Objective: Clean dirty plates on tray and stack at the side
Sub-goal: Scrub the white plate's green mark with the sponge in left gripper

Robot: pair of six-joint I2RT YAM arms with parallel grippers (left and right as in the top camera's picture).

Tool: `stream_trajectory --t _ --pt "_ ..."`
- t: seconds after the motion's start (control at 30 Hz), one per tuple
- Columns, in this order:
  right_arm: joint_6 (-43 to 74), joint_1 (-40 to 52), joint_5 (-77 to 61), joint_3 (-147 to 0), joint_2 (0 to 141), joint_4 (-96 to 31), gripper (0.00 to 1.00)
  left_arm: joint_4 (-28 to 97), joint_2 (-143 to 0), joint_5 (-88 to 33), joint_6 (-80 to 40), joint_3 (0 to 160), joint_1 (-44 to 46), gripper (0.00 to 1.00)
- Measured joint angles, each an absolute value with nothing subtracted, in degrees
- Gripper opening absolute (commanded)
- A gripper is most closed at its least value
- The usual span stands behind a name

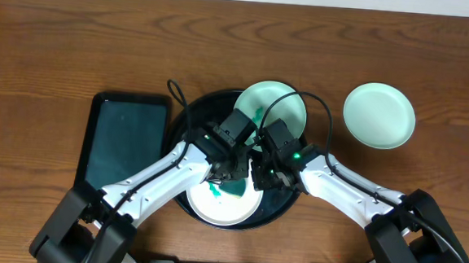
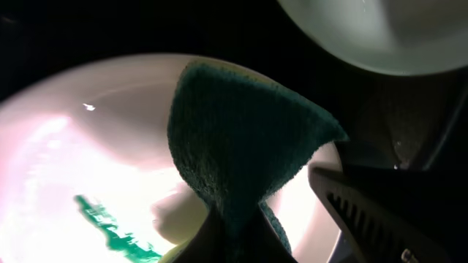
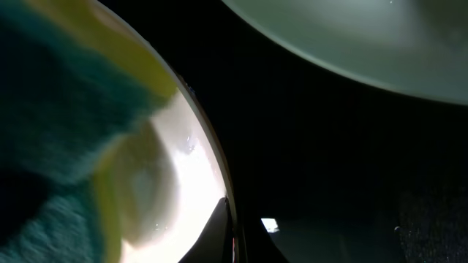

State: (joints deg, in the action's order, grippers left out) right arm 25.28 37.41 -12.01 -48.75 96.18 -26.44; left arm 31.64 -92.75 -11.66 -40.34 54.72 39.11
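A brown wood-grain tabletop (image 1: pixel 61 31) fills the whole frame. 3 things lie directly on it: 1 rectangular black tray (image 1: pixel 128 141) at lower left, 1 large round black tray (image 1: pixel 213 102) just beside it at lower centre, and 1 mint-green plate (image 1: pixel 379 115) at right, apart from both trays.

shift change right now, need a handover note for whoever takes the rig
Left gripper shut on the sponge, over the white plate on the round black tray.
Right gripper shut at that plate's rim; grip unclear.
Done: one mint-green plate, clean, on the table at right.
Left: white plate and the other mint-green plate on the tray, both smeared green; wipe, stack.
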Motion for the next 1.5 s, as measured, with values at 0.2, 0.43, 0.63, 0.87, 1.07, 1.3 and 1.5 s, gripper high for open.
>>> stream_trajectory --t 0.2,0.43,0.63,0.87,1.07,1.3,1.5 --pt "25.3 37.4 -12.1 -48.8 96.2 -26.4 0.01 25.7 -92.7 -15.7 -40.9 49.9 39.0 0.07" --pt "25.4 37.4 -12.4 -48.8 96.2 -26.3 0.01 26.9 -92.0 -15.9 -42.0 48.4 36.8 0.07" --pt "25.7 37.4 -13.3 -48.8 96.4 -26.3 0.01 38.3 -90.6 -4.2 -43.2 48.9 34.5 0.07" --pt "26.4 37.4 -14.1 -48.8 96.6 -26.1 0.01 41.8 -90.5 3.0 -44.9 49.1 33.8 0.07" --pt "26.5 37.4 -13.9 -48.8 96.6 -26.1 0.01 33.6 -90.4 -6.5 -38.2 47.9 34.5 0.07" --pt "26.6 37.4 -13.5 -48.9 96.6 -26.7 0.01 21.1 -91.9 -24.0 -36.9 47.1 37.3 0.07" --pt "26.6 37.4 -13.3 -49.0 96.6 -27.0 0.01 20.4 -91.9 -27.5 -39.5 46.6 37.3 0.07"
